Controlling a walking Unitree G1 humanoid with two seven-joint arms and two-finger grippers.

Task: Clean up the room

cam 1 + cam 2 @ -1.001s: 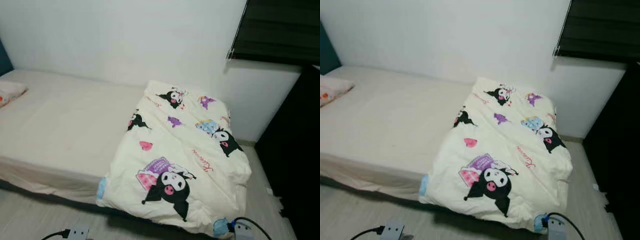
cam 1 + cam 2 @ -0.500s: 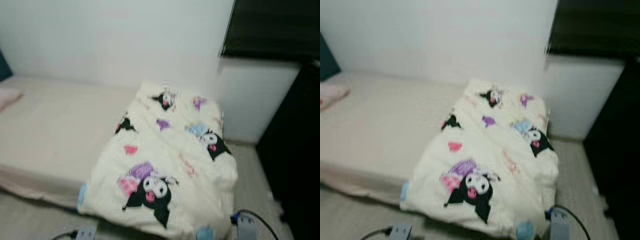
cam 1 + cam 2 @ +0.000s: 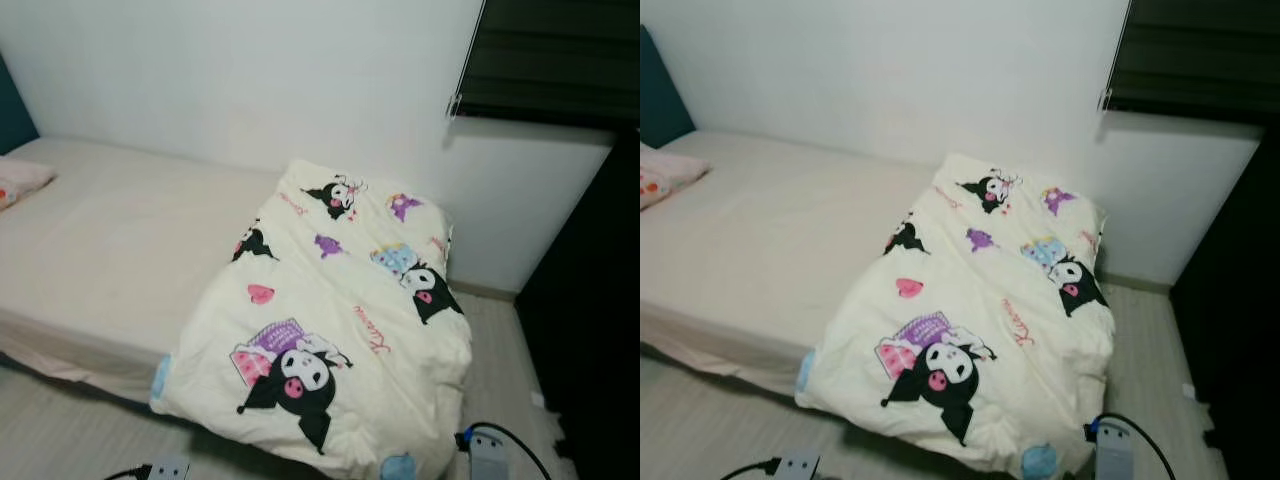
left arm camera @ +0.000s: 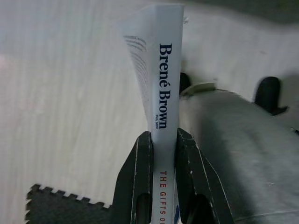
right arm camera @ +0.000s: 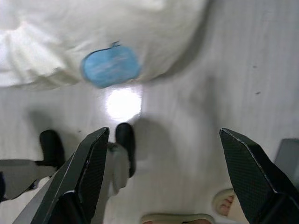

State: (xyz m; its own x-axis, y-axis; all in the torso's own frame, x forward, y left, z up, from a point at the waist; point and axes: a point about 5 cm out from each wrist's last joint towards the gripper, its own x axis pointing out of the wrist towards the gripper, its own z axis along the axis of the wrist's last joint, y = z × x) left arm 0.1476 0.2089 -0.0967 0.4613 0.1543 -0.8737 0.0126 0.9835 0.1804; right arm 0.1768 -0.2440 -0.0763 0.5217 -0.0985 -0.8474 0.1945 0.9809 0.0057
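Head views: a low bed [image 3: 110, 250] stands against the white wall. A cream cartoon-print duvet [image 3: 330, 330] lies bunched over the foot end, its lower edge spilling over the mattress side toward the floor. It covers only part of the bed, so it reads as unmade bedding awaiting straightening. A pink patterned pillow [image 3: 665, 178] sits at the head end, well apart from the duvet. Both wrists show low in the picture, at the bed's near side.

Left wrist view: the left gripper [image 4: 163, 154] is closed on a white book [image 4: 159, 84], its 2 fingers clamping the spine from either side. The book stands on edge, pointing away from the wrist above pale flooring; this grip suits carrying it to a resting place. A dark foam mat [image 4: 60, 207] lies at the floor's edge.

Right wrist view: the right gripper [image 5: 182, 172] is spread wide and holds nothing. It hangs above the floor, just beside the duvet's hanging edge with its blue patch [image 5: 111, 66], plausibly free for the bedding.
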